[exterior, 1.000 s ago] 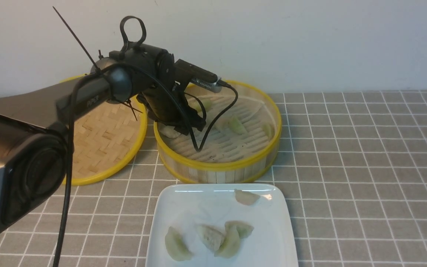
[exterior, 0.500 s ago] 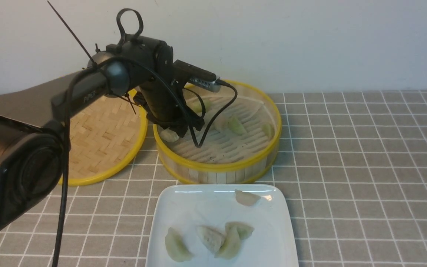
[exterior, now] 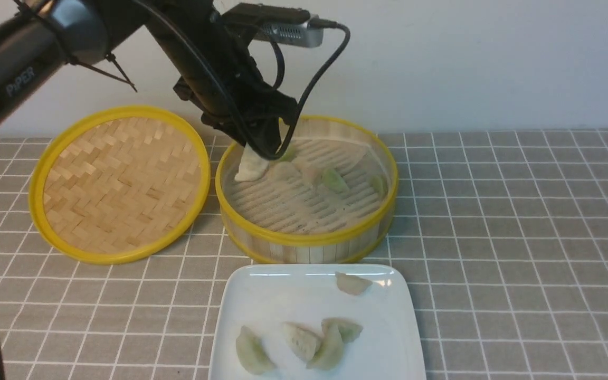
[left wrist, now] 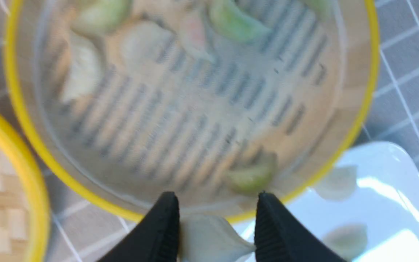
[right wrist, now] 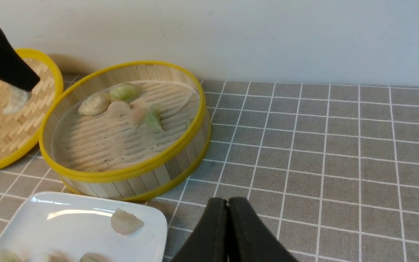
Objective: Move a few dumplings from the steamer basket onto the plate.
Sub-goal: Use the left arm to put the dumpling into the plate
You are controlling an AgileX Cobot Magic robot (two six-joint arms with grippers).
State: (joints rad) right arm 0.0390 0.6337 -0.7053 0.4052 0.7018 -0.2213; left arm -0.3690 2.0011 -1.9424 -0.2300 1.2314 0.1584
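Note:
My left gripper [exterior: 263,152] hangs above the left rear of the steamer basket [exterior: 304,240], shut on a whitish dumpling [exterior: 251,167]. In the left wrist view that dumpling [left wrist: 209,240] sits pinched between the two black fingers [left wrist: 164,227], above the basket's rim [left wrist: 369,91]. Several dumplings [exterior: 333,179] lie at the back of the basket floor, some green and some pale. The white plate [exterior: 283,295] in front of the basket holds several more dumplings [exterior: 302,341]. My right gripper [right wrist: 227,201] is shut and empty, high over the tiled cloth to the right of the plate [right wrist: 67,218].
The flat woven lid [exterior: 119,182] with its yellow rim lies to the left of the basket, touching it. A wall runs close behind both. Grey tiled cloth [exterior: 520,237] covers the table to the right.
My left arm has risen out of the basket, its jaws having closed on the whitish dumpling at the left rim and lifted it. The right gripper has not moved.

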